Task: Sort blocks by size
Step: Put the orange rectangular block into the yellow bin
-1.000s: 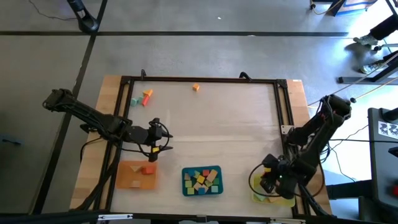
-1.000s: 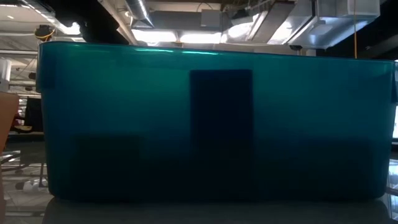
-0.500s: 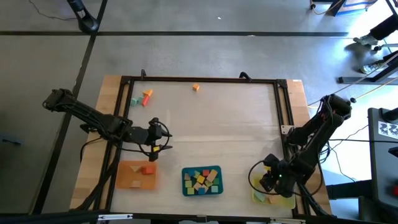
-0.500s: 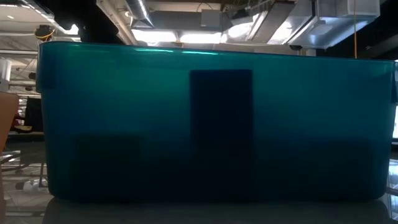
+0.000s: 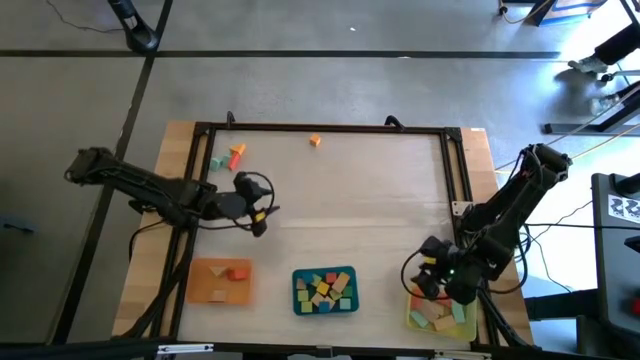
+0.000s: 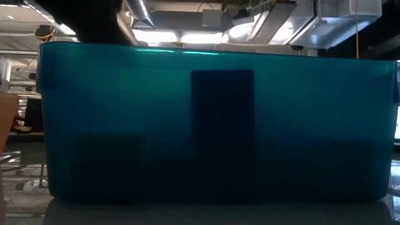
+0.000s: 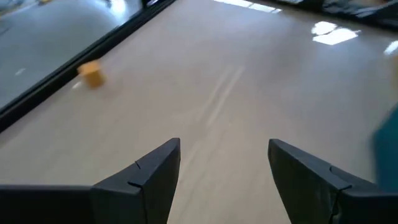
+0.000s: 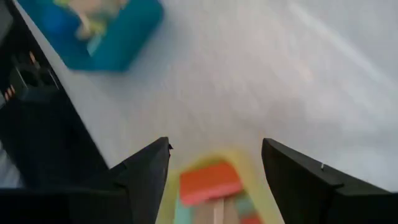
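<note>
Five loose blocks lie near the table's far edge: two orange blocks (image 5: 315, 141) (image 7: 92, 73), a red one (image 5: 236, 155) and two mint ones (image 5: 214, 163). Other blocks fill the teal tray (image 5: 325, 291), lie in the yellow tray (image 5: 440, 316), and one red block (image 5: 238, 271) lies on the orange tray (image 5: 215, 282). My left gripper (image 5: 260, 218) (image 7: 224, 155) hangs open over bare table, beyond the orange tray. My right gripper (image 5: 425, 283) (image 8: 214, 155) is open above the yellow tray's far left corner, over a red block (image 8: 208, 182) lying in it.
A dark frame (image 5: 320, 128) runs around the work area. The three trays stand in a row along the near edge. The teal tray's wall (image 6: 219, 125) fills the low view. Bare tabletop (image 5: 350, 200) lies between the trays and the far blocks.
My right gripper has risen off the yellow tray and drawn a little toward the far edge, so the blocks in the tray now show. My left gripper has swung toward the far edge and turned at the wrist.
</note>
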Tool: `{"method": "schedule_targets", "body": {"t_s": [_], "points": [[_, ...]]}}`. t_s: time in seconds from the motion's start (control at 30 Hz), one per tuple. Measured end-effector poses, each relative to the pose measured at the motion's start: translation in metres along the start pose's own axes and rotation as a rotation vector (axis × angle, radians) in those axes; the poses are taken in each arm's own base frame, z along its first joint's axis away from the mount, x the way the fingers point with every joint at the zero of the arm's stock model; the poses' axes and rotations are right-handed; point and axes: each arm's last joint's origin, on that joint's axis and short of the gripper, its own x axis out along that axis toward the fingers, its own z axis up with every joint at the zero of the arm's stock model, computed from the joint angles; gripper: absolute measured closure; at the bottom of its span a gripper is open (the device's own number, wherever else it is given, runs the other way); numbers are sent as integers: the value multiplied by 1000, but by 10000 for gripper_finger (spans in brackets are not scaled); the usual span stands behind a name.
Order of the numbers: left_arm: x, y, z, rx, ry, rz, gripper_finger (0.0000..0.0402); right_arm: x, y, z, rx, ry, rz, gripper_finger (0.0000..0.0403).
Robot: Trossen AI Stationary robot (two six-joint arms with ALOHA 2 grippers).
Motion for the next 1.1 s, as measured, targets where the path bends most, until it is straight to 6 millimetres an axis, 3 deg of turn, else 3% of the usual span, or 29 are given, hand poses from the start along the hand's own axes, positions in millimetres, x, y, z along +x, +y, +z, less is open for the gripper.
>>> {"method": "schedule_targets", "body": {"t_s": [0.37, 0.57, 0.87, 1.1], "points": [[20, 52, -6, -158, 84, 374, 171, -3, 0, 18, -259, -548, -54, 148], [30, 81, -19, -220, 132, 510, 171, -4, 0, 33, -283, -789, -128, 148], [54, 116, -31, -279, 318, 566, 171, 5, -4, 65, -169, -888, -243, 148], [73, 149, -48, -318, 468, 713, 171, 29, -2, 79, -134, -893, -331, 148]]}}
